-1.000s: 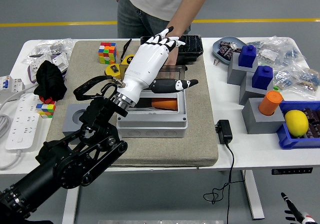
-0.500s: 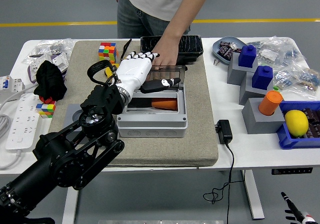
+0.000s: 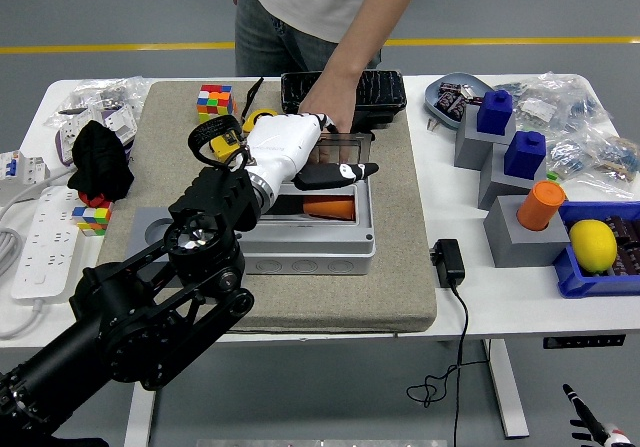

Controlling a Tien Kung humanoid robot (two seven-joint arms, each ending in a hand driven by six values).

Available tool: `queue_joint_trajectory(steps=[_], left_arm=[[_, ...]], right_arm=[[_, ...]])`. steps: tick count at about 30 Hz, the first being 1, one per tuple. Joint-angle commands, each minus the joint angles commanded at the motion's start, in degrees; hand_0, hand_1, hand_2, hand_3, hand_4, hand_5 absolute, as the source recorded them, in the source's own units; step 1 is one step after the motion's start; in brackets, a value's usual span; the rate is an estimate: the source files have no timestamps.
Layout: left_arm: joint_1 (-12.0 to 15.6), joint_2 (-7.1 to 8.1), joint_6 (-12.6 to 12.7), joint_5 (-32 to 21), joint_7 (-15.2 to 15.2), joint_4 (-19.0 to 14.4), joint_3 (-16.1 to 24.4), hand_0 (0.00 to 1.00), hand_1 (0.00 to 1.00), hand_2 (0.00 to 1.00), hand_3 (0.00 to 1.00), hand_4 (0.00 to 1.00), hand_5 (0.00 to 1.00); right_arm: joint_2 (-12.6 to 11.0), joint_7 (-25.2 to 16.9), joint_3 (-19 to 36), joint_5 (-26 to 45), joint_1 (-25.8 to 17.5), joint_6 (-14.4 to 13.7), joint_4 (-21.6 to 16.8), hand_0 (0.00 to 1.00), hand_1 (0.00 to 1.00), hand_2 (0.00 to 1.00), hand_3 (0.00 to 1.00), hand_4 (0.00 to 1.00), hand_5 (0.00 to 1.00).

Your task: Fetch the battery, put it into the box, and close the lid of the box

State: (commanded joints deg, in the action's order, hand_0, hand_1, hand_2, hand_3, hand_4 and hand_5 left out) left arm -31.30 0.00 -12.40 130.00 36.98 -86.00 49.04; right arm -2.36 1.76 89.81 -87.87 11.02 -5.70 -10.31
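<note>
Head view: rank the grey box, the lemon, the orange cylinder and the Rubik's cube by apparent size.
1. Grey box, by far largest.
2. Lemon.
3. Orange cylinder and Rubik's cube look alike; the cube sits farther away, so unranked.

L arm reaches in from lower left; left robot hand [image 3: 290, 150] palm-down, fingers extended, thumb out right.

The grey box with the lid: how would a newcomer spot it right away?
Find the tan mat on the white table. The grey box sits mid-mat under the left hand. Alone there, it is open-topped, with an orange piece inside.
</note>
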Motion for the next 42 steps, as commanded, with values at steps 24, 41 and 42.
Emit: queue_joint_trajectory(steps=[24, 41, 42], left_arm=[[1.1, 0.2, -14.4, -4.1, 0.0, -3.0, -1.6, 0.414, 0.581, 0.63, 0.611, 0.998, 0.998], [6.3, 0.0, 21.1, -15.3, -29.4, -2.8, 12.0, 0.827, 0.91, 0.856, 0.798, 0.998, 0.969], [6.7, 0.0, 24.1, -18.3, -32.4, -3.3, 13.2, 0.827, 0.91, 0.856, 0.798, 0.998, 0.969]], right_arm=[[0.0, 0.0, 0.1, -0.2, -0.2, 0.0, 0.0, 0.992, 0.876, 0.803, 0.803, 0.998, 0.998], [0.2, 0.0, 0.2, 0.2, -0.4, 0.0, 0.0, 0.992, 0.875, 0.803, 0.803, 0.998, 0.998], [0.2, 0.0, 0.3, 0.3, -0.4, 0.0, 0.0, 0.992, 0.875, 0.803, 0.803, 0.998, 0.998]])
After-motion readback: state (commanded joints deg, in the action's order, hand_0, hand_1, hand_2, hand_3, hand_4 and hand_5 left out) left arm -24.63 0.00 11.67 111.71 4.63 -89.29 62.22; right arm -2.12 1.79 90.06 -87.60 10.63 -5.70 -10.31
